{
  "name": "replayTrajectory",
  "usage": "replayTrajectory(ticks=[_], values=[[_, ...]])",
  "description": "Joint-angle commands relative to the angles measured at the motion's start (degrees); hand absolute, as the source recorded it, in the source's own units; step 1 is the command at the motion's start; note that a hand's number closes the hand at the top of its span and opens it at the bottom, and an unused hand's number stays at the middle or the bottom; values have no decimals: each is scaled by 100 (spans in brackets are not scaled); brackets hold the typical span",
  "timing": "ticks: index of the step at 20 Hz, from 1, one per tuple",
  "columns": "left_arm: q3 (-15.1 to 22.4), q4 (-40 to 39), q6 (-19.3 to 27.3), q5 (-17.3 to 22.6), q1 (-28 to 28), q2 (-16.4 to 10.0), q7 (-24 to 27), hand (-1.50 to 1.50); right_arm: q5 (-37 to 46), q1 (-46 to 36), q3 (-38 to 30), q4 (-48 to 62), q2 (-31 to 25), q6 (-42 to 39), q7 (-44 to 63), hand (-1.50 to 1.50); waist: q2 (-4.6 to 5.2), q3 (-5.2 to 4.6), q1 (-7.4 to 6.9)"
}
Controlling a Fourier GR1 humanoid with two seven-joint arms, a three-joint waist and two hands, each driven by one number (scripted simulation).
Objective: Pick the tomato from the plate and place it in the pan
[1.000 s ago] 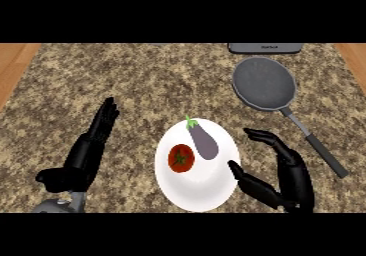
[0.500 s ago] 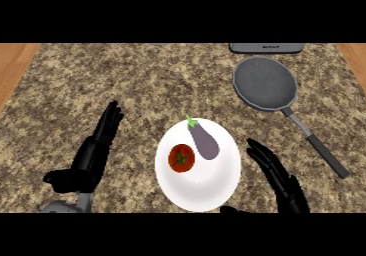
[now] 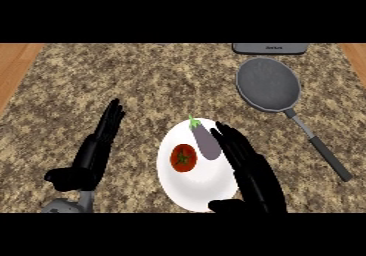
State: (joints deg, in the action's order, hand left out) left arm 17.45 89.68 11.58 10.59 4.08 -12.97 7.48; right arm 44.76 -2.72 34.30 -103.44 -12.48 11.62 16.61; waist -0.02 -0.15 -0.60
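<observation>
On the speckled stone table [image 3: 105,75], toward its near edge, a white plate [image 3: 197,192] carries two items. The tomato [image 3: 183,158] lies left of centre, and a purple eggplant [image 3: 206,141] with a green stem lies just beside it to the upper right; whether the two touch cannot be confirmed. The pan [image 3: 269,84] sits well apart at the far right of the table with nothing in it, its long handle running down toward the near right. That placement favours a right-side carry, and the right hand [image 3: 250,170] is accordingly the one over the plate. It comes in from the lower edge along the plate's right portion, fingers straight and held together, thumb out near the plate's lower rim, holding nothing. Its fingertips reach up alongside the eggplant. The tomato lies just left of that hand, near the fingers, uncovered and apparently untouched. Judgement: the grasp is not yet made, and the hand would need to shift left and curl round the tomato without nudging the eggplant. The left hand [image 3: 94,155] rests left of the plate, fingers straight and together, apart from every item. A dark object [image 3: 269,48] shows at the far edge behind the pan and cannot be identified.
</observation>
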Motion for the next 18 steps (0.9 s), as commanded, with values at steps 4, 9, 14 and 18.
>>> replayTrajectory(ticks=[4, 9, 14, 18], values=[[-41, -48, -227, 87, -90, 4, 62, 0, 912, -953, 615, 924, 570, -1416, 1473, -150, 6, 5, -17], [-123, 146, -120, -85, -173, 17, -32, 0, 1391, -1235, 905, 1766, 1221, -1539, 2059, -150, -2, 13, 8], [-361, -196, -358, -244, -213, 221, 238, 0, 1025, -1509, 938, 2059, 1240, -1303, 2240, -150, 2, 15, 35], [-461, 2, -520, -286, -394, 249, 187, 0, 1073, -1417, 394, 1875, 1245, -1721, 1996, -150, -2, 15, 47]])
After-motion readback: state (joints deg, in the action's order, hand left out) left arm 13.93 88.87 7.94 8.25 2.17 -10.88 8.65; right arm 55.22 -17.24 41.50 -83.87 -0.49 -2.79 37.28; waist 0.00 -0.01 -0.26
